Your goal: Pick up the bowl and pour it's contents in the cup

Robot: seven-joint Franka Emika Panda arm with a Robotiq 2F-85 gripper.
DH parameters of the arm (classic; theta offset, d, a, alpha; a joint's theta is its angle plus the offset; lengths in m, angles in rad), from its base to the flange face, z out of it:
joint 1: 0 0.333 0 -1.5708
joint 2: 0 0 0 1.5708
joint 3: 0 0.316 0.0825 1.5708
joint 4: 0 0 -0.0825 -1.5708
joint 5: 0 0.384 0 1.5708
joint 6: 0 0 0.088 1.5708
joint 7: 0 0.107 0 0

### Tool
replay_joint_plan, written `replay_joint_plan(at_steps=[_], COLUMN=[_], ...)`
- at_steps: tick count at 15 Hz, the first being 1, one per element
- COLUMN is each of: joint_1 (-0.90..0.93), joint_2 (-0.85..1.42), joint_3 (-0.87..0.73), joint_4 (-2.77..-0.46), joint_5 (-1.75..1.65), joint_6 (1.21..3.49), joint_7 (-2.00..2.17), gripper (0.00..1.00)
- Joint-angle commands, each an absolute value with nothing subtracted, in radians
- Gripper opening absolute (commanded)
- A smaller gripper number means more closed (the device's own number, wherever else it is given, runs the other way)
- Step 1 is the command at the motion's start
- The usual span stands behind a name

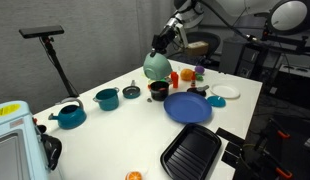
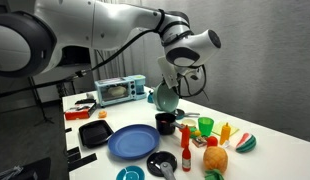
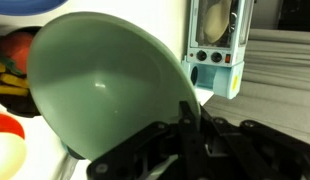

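My gripper [image 1: 161, 44] [image 2: 173, 76] is shut on the rim of the pale mint-green bowl [image 1: 155, 67] [image 2: 165, 98]. It holds the bowl tipped steeply on edge, just above the short black cup [image 1: 158, 91] [image 2: 165, 123]. In the wrist view the bowl [image 3: 100, 90] fills the frame, with the fingers [image 3: 190, 128] pinching its rim. The bowl's smooth surface shows no orange piece. A red-orange piece is visible inside the cup.
A flat blue plate [image 1: 188, 108] [image 2: 132, 143] lies next to the cup. Beside it are a teal pot [image 1: 107, 98], a grey lidded pot [image 1: 132, 90] and a black tray [image 1: 190, 152] [image 2: 95, 133]. Toy fruits [image 2: 215, 158] and a toaster oven [image 2: 120, 90] stand nearby.
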State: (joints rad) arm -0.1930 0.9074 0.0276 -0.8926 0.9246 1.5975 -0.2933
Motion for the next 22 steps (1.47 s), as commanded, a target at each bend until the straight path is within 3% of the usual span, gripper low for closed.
replay_joint_plan(at_steps=[1, 13, 14, 22], joint_1=[-0.131, 0.084, 0.053, 0.073], joint_2=[0.848, 0.690, 0.679, 0.625], joint_3=[-0.001, 0.008, 0.087, 0.195], joint_4=[-0.896, -1.141, -1.172, -1.439], joint_5=[0.822, 0.510, 0.445, 0.266], joint_6=[1.602, 1.751, 1.785, 2.015], joint_7=[-0.363, -0.726, -0.737, -0.867], gripper=[0.02, 0.02, 0.02, 0.02])
